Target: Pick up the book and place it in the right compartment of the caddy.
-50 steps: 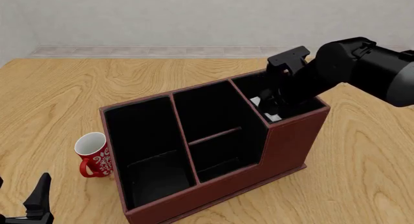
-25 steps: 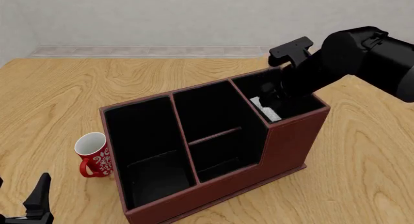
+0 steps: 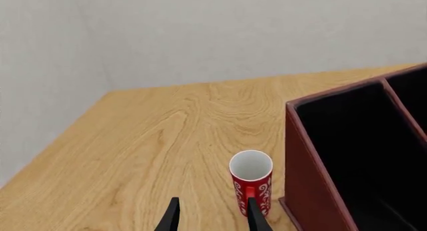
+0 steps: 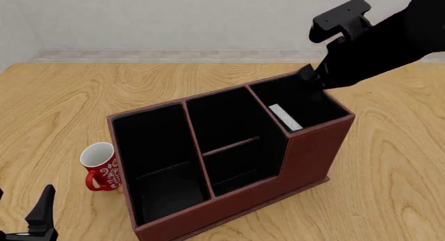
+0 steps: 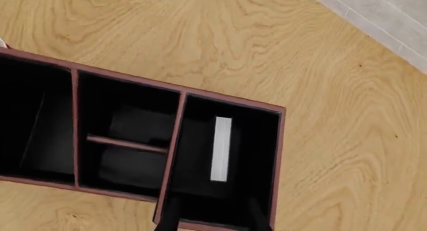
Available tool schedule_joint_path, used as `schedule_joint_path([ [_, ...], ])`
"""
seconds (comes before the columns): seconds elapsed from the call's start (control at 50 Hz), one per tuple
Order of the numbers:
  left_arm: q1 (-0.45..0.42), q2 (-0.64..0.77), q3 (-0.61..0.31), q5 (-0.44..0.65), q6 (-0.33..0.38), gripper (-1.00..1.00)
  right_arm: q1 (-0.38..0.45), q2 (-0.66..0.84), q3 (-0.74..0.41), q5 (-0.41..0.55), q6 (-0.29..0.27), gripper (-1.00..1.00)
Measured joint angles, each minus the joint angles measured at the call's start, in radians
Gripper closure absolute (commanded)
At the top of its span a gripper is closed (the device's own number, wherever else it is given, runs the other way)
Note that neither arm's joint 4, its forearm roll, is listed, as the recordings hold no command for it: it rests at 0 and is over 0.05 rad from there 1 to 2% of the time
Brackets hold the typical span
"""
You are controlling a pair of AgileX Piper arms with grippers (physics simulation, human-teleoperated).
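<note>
The dark red-brown caddy stands mid-table; it also shows in the right wrist view and the left wrist view. The book stands on edge inside the right compartment, against its inner divider, with only its white page edge showing. From above, the book is a white strip in that compartment. My right gripper hangs above the compartment, open and empty, clear of the book; its fingers show apart. My left gripper is open and empty at the near left.
A red mug with white patterning stands upright just left of the caddy, a little ahead of my left gripper; it also shows in the left wrist view. The caddy's long left section and middle section with a crossbar hold nothing visible.
My right gripper has risen up and back out of the right compartment, leaving the book standing inside. The left arm has not moved.
</note>
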Motion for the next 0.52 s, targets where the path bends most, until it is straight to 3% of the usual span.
schedule_joint_path([
  [0.24,-0.01,0.0,-0.001,-0.002,0.019,-1.0,0.055,-0.141,0.031,0.016,-0.03,-1.0],
  [0.52,-0.019,0.0,-0.017,0.003,0.039,-1.0,0.121,-0.352,0.144,-0.05,-0.065,-1.0],
])
